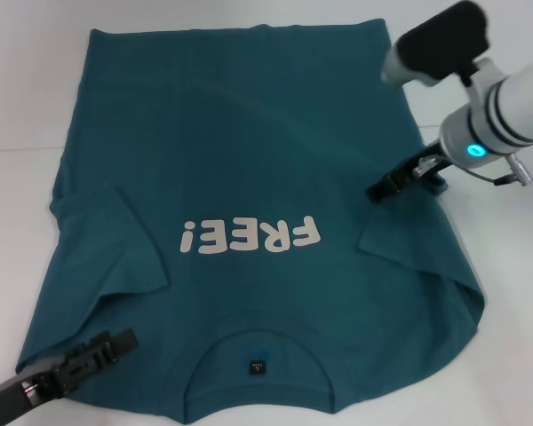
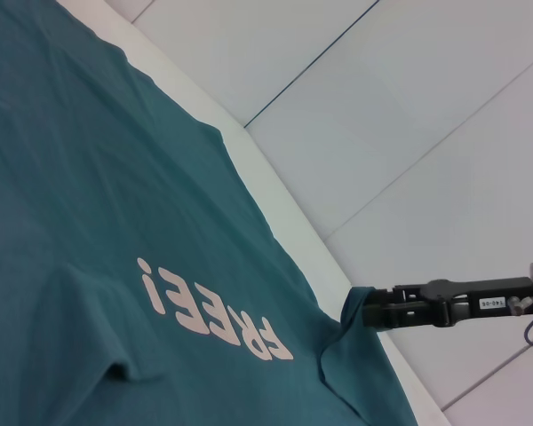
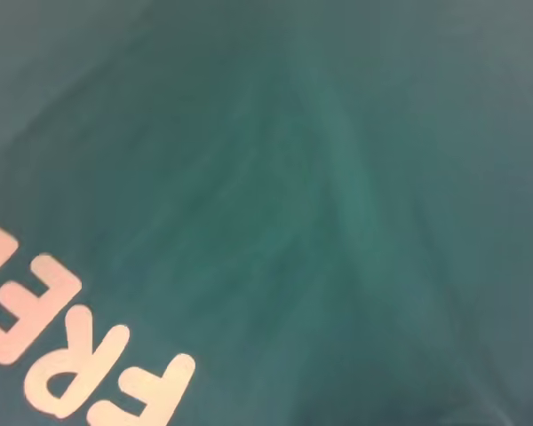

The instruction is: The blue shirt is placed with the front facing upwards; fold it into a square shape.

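The blue shirt (image 1: pixel 249 151) lies front up on the white table, collar and black label (image 1: pixel 258 366) nearest me, and its white "FREE!" lettering (image 1: pixel 251 237) reads upside down. The left sleeve (image 1: pixel 115 248) is folded in over the body. My right gripper (image 1: pixel 379 189) is over the shirt's right side, shut on the edge of the right sleeve (image 1: pixel 409 240). In the left wrist view the cloth rises in a peak to that gripper (image 2: pixel 360 315). My left gripper (image 1: pixel 120 342) rests low at the shirt's near left shoulder corner. The right wrist view holds only shirt fabric (image 3: pixel 293 177) and lettering (image 3: pixel 71 355).
The white table (image 1: pixel 18 89) shows bare strips left of, behind and right of the shirt. Its right edge (image 2: pixel 275 195) drops to a pale tiled floor (image 2: pixel 426 106).
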Motion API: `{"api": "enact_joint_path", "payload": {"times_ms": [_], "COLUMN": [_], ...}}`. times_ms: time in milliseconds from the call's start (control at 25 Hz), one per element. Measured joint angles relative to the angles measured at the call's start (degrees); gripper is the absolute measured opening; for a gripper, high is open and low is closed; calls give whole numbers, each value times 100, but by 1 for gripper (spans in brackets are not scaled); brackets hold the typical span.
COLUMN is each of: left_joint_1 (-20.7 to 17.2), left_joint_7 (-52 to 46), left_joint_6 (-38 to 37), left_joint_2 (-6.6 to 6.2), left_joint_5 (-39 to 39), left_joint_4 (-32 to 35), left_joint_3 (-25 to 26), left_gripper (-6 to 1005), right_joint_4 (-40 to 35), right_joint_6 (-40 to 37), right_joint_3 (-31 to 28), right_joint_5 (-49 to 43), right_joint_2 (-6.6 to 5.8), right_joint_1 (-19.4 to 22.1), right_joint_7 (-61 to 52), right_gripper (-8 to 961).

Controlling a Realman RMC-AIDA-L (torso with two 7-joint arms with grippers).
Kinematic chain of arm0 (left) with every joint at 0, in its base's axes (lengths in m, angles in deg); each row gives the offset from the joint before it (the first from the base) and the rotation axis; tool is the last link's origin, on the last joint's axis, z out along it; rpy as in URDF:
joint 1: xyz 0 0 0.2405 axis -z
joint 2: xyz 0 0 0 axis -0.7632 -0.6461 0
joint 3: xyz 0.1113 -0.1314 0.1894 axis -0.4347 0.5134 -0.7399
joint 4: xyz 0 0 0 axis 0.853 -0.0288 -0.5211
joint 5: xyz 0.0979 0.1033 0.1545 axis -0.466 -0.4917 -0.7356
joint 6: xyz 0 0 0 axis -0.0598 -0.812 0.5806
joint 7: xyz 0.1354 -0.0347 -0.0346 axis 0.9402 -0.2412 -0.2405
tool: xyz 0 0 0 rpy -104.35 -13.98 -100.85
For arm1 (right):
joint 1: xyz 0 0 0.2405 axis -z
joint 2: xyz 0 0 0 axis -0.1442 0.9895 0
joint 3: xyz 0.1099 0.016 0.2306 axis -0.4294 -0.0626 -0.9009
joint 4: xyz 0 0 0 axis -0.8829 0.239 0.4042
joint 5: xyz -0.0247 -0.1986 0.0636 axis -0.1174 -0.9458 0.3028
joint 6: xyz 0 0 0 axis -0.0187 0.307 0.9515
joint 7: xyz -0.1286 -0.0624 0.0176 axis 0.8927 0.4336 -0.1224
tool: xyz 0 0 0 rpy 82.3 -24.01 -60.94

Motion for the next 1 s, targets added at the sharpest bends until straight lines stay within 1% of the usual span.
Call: {"api": "enact_joint_path", "payload": {"times_ms": [80, 200, 320, 440, 480, 560, 720, 880, 1000], "left_joint_1": [-4, -6, -6, -5, 8, 19, 56, 63, 64], "left_joint_7": [0, 0, 0, 0, 0, 0, 6, 8, 9], "left_joint_6": [0, 0, 0, 0, 0, 0, 4, 7, 9], "left_joint_2": [0, 0, 0, 0, 0, 1, 2, 2, 0], "left_joint_5": [0, 0, 0, 0, 0, 0, 0, 0, 0], "left_joint_4": [0, 1, 1, 1, -1, -16, -74, -77, -79], "left_joint_3": [0, 0, 0, 5, 10, 9, 9, 8, 8], "left_gripper": [766, 765, 765, 765, 765, 765, 765, 766, 766], "right_joint_4": [-23, -36, -116, -147, -146, -128, -110, -65, 262], "right_joint_6": [-89, -357, -800, -1338, -1405, -1403, -1017, -465, 25], "right_joint_3": [-149, -298, -464, -645, -669, -691, -714, -717, -704], "right_joint_5": [172, 530, 1124, 1798, 1865, 1846, 1739, 1741, 1750], "right_joint_2": [-36, -142, -293, -470, -514, -561, -546, -461, -403], "right_joint_1": [91, 281, 535, 766, 822, 906, 999, 1010, 877], "right_joint_7": [-12, 37, 161, 367, 388, 378, 241, 156, 157], "right_gripper": [840, 840, 840, 840, 840, 841, 841, 841, 841]}}
